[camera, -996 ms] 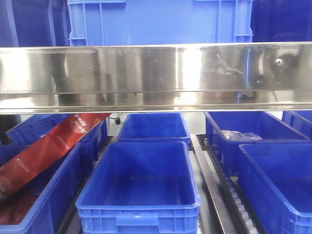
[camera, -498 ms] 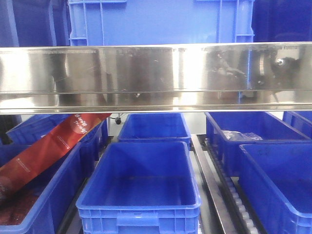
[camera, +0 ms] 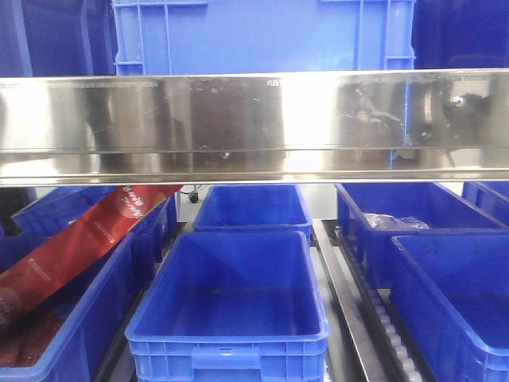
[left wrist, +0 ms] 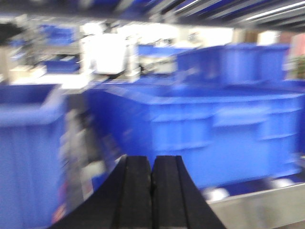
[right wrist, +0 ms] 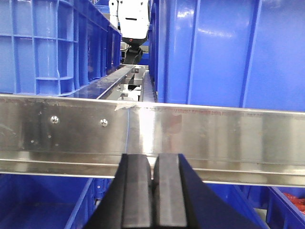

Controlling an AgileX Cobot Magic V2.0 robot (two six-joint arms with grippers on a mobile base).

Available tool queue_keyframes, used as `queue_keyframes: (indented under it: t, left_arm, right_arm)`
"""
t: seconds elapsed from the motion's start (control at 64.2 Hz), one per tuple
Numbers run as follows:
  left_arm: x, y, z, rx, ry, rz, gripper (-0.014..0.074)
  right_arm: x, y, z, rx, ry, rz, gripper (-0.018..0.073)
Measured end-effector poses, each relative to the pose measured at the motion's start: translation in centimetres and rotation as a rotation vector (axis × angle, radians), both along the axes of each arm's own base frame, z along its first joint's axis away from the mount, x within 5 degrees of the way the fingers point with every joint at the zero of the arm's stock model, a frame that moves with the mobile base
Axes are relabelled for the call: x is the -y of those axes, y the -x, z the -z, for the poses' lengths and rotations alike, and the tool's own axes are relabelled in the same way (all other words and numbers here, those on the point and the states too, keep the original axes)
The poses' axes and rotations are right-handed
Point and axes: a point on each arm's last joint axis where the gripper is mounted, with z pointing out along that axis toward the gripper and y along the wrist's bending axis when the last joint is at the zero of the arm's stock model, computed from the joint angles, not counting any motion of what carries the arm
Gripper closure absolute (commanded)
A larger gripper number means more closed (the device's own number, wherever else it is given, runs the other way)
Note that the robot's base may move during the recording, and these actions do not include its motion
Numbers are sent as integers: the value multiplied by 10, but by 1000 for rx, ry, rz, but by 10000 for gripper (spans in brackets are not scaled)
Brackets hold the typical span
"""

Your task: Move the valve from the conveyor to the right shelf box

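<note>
Both the left end effector [left wrist: 151,191] and the right end effector [right wrist: 153,191] are closed tight and hold nothing, no valve shows here, though blue boxes [camera: 231,302] and a roller conveyor do under a shiny shelf rail [camera: 254,127], so I think the robot must first find the valve.

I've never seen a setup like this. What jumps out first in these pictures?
A broad shiny steel shelf rail spans the front view, mirroring its surroundings. Below it sit rows of blue plastic bins: the nearest centre bin looks empty, while a red packet leans out of the left bin. In each wrist view a pair of black fingers, left and right, is pressed shut on nothing.
</note>
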Motion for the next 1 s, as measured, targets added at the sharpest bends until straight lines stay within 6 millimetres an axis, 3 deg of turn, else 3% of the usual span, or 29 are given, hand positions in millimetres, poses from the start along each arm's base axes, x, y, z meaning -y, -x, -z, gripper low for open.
queue_keyframes:
  t: [0.156, 0.311, 0.498, 0.654, 0.996]
  left_arm:
    - [-14, -1, 43, -106, 32, -151, 707]
    - [-20, 11, 83, -105, 39, -196, 707]
    - [-23, 25, 113, -32, -2, -199, 707]
    - [-23, 25, 120, -24, -13, -199, 707]
    - [-27, 25, 118, 8, -6, -281, 707]
  right_arm:
    - [0, 0, 0, 0, 0, 0, 727]
    - [0, 0, 0, 0, 0, 0, 727]
    - [0, 0, 0, 0, 0, 0, 727]
    - [0, 0, 1, -2, 0, 0, 727]
    - [0, 0, 1, -2, 0, 0, 727]
